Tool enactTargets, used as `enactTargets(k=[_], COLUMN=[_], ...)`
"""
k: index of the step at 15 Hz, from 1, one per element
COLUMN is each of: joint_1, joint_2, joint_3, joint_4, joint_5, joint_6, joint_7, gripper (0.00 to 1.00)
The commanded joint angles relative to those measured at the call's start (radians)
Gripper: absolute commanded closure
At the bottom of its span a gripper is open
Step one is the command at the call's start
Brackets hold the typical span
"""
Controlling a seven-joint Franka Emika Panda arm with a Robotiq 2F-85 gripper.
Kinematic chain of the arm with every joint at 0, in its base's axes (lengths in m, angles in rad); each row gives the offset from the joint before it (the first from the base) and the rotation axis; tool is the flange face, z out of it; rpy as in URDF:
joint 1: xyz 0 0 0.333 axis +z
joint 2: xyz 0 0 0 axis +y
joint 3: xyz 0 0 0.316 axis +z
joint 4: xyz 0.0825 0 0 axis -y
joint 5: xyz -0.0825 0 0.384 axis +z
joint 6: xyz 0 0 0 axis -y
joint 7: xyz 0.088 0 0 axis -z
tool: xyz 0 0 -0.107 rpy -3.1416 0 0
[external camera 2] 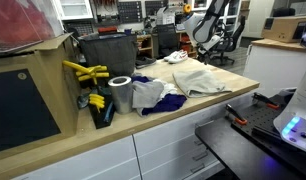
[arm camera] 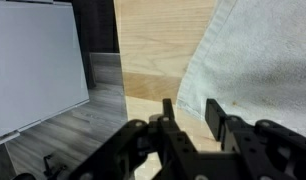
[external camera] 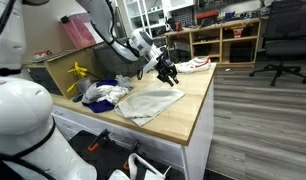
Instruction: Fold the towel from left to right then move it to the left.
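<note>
Towel (external camera: 148, 104), pale and spread nearly flat, is lying on the wooden worktop (external camera: 190, 122) with its long axis running from the near side of the bench toward the far corner in an exterior view. A heap of other cloths (external camera: 103, 93) is sitting just beside it, away from the open floor.

Your gripper (external camera: 169, 78) is hovering over the towel's far end, close to the bench edge. In the wrist view the gripper (arm camera: 191, 120) is pointing down with its two dark fingers (arm camera: 215, 116) standing partly apart and holding nothing. Bare wood is showing between them. The towel (arm camera: 263, 60) is filling the right side of that view, its edge slanting down toward the left-hand finger, so the cloth is lying just to the right side of the tool (touching or only near, the pictures are not showing).

By the look of it, you are lining up on that edge, and a small shift toward the cloth seems needed before closing.
</note>
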Motion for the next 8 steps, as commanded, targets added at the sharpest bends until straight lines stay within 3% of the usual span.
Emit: enactTargets(k=[1, 5, 8], joint_1=[-0.008, -0.018, -0.030], joint_2=[-0.029, -0.075, -0.135], joint_3=[0.011, 0.053, 0.105], joint_4=[-0.011, -0.045, -0.089], joint_5=[-0.020, 0.037, 0.144], joint_6=[-0.016, -0.019, -0.036], joint_7=[0.038, 0.004, -0.048], gripper=[0.27, 0.00, 0.00])
